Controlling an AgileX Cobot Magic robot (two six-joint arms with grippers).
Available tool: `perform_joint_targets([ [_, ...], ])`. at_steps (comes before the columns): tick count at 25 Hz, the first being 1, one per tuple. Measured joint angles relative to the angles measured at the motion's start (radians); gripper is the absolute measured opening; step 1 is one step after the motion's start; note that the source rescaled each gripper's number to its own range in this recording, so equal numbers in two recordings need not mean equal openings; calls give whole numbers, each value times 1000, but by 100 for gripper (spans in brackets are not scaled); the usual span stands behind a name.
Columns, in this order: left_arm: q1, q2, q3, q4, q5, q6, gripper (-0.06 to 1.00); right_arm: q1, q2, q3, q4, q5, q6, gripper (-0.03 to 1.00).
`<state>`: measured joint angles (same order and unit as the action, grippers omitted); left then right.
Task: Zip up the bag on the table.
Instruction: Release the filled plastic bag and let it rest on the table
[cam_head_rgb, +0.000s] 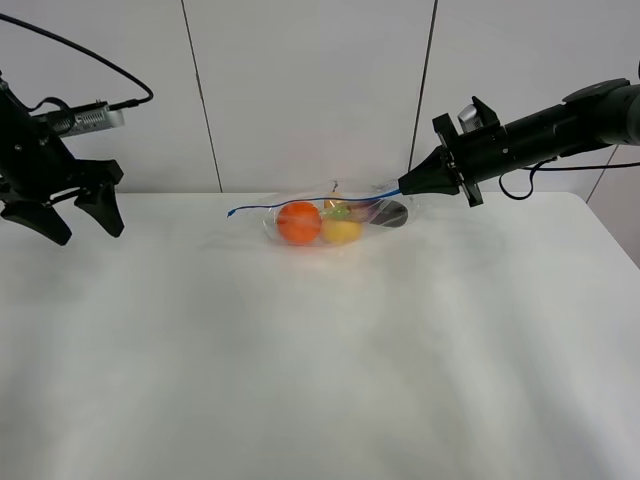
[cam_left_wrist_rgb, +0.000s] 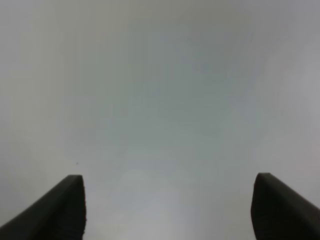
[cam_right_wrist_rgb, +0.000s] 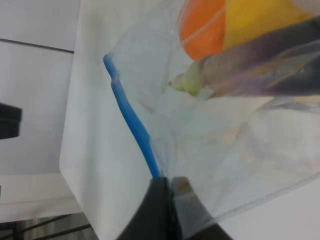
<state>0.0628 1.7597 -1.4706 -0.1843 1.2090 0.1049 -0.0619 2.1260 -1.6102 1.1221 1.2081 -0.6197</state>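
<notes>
The bag (cam_head_rgb: 335, 219) lies at the far middle of the table (cam_head_rgb: 320, 350), clear plastic with an orange ball, a yellow item and a dark purple item inside. Its blue seal strip (cam_head_rgb: 300, 204) runs along the far edge. My right gripper (cam_head_rgb: 404, 185) is shut on the strip's right end. In the right wrist view the fingertips (cam_right_wrist_rgb: 159, 200) pinch the blue strip (cam_right_wrist_rgb: 131, 120) and the plastic (cam_right_wrist_rgb: 235, 165). My left gripper (cam_head_rgb: 85, 222) is open and empty at the far left, well away from the bag. The left wrist view shows only its two fingertips (cam_left_wrist_rgb: 65, 207) over bare table.
A white panelled wall (cam_head_rgb: 310, 90) stands behind the table's far edge. The table's right edge (cam_head_rgb: 610, 235) runs close under the right arm.
</notes>
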Motion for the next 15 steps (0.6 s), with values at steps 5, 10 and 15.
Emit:
perform_joint_targets([
  [5,-1,-106,0,83,5,-30,86,0,0,0,0,0,0,0],
  [10,-1,-267,34,152,5,-45,84,0,0,0,0,0,0,0],
  [15,-1,-495,196,152,6,-46,83,0,0,0,0,0,0,0],
])
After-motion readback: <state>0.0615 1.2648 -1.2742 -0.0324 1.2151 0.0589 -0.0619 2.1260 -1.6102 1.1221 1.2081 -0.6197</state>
